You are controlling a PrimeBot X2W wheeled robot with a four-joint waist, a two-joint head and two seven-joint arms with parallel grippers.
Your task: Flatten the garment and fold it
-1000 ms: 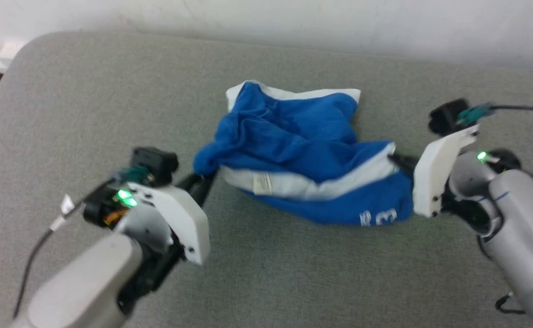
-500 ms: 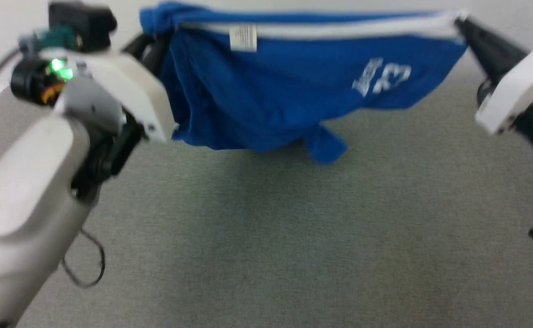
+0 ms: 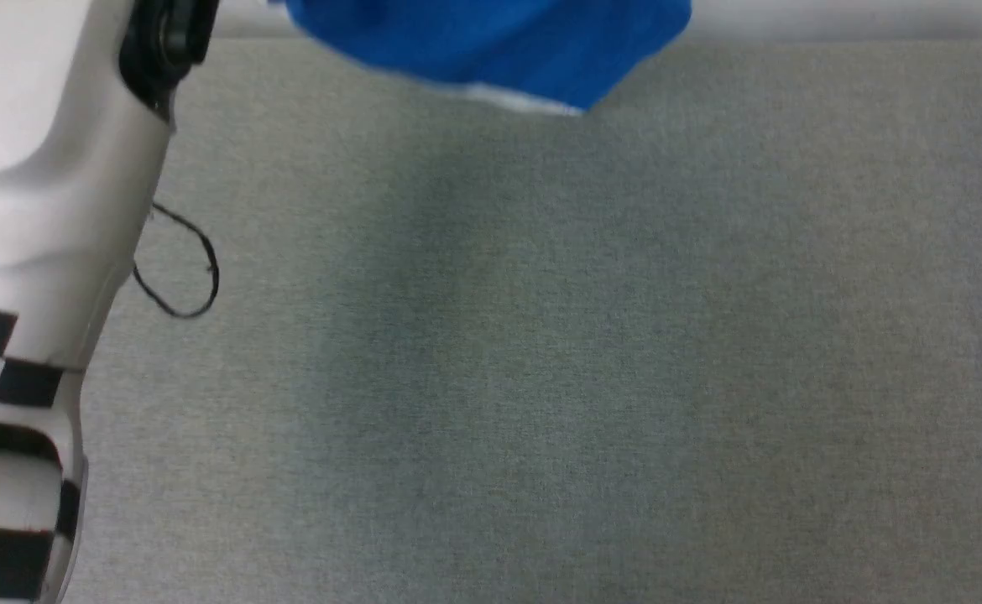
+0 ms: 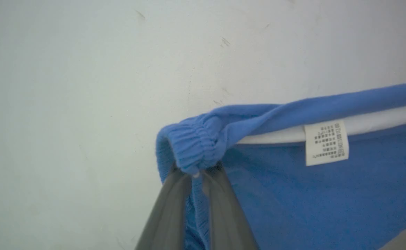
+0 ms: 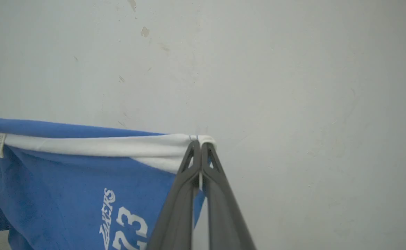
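The garment (image 3: 491,46), bright blue shorts with white trim, hangs in the air, and its lower edge shows at the top of the head view. My left gripper (image 4: 196,173) is shut on the gathered blue elastic corner of the garment (image 4: 293,194), close to a small white tag (image 4: 326,142). My right gripper (image 5: 199,144) is shut on the white-trimmed opposite corner of the garment (image 5: 67,180), whose white "Lakers 23" print (image 5: 123,222) hangs below. The cloth is stretched between the two grips in front of a pale wall.
A grey fabric table (image 3: 541,352) lies below the hanging shorts. My pale left forearm (image 3: 46,168) stands at the left edge of the head view, with a thin black cable loop (image 3: 185,268) beside it. A white wall (image 5: 293,86) stands behind.
Both arms have lifted the shorts off the table and pulled them taut; they have risen until just the bottom edge remains in the head view. The grippers have gone above that view's top.
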